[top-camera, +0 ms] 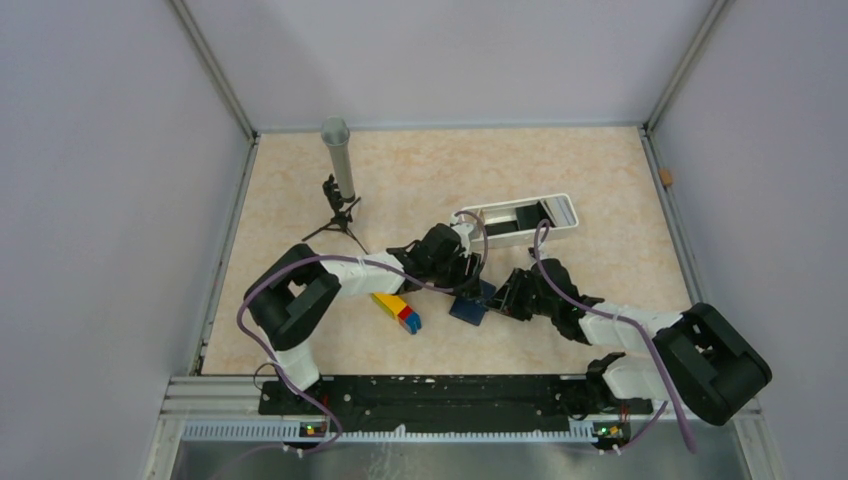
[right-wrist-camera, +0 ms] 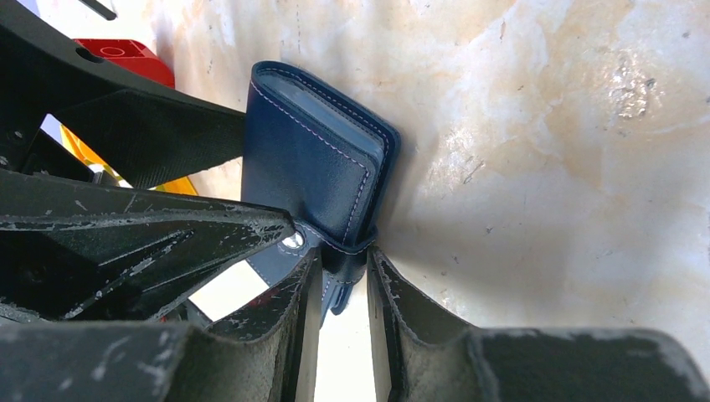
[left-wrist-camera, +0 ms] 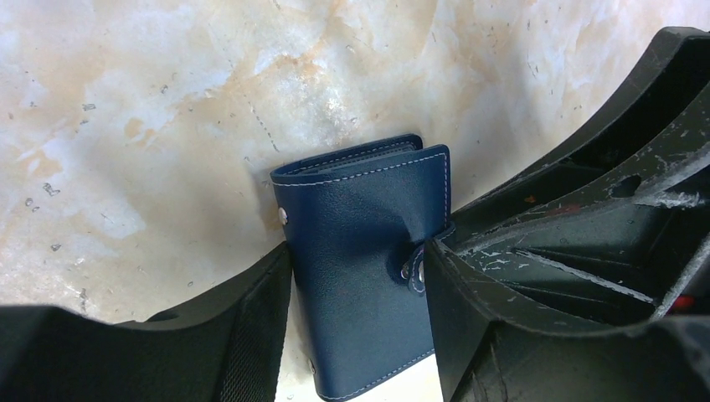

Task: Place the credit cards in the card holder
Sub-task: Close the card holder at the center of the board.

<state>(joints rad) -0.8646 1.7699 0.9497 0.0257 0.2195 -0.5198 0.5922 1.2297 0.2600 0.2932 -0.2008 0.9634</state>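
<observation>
At centre frame your left pincer (left-wrist-camera: 356, 260) straddles the card holder (left-wrist-camera: 360, 209). Your right pincer (right-wrist-camera: 342, 255), lower centre, clenches its strap (right-wrist-camera: 342, 285).

You worked over a beige marbled tabletop (top-camera: 560, 160), boxed in by plain, evenly lit lavender-grey walls (top-camera: 450, 60) and metal corner posts (top-camera: 215, 70).

Navy-blue card holder (left-wrist-camera: 368, 276) front and centre, pale stitching tracing its edges, a silver stud (right-wrist-camera: 293, 241) glinting on its strap, all on a cream table (left-wrist-camera: 167, 109) marbled with peach and tan veins. Off to the side, toy bricks (top-camera: 398, 310) in yellow, red and blue; the tray (top-camera: 567, 212) is white and the upright tube (top-camera: 339, 160) grey.
</observation>
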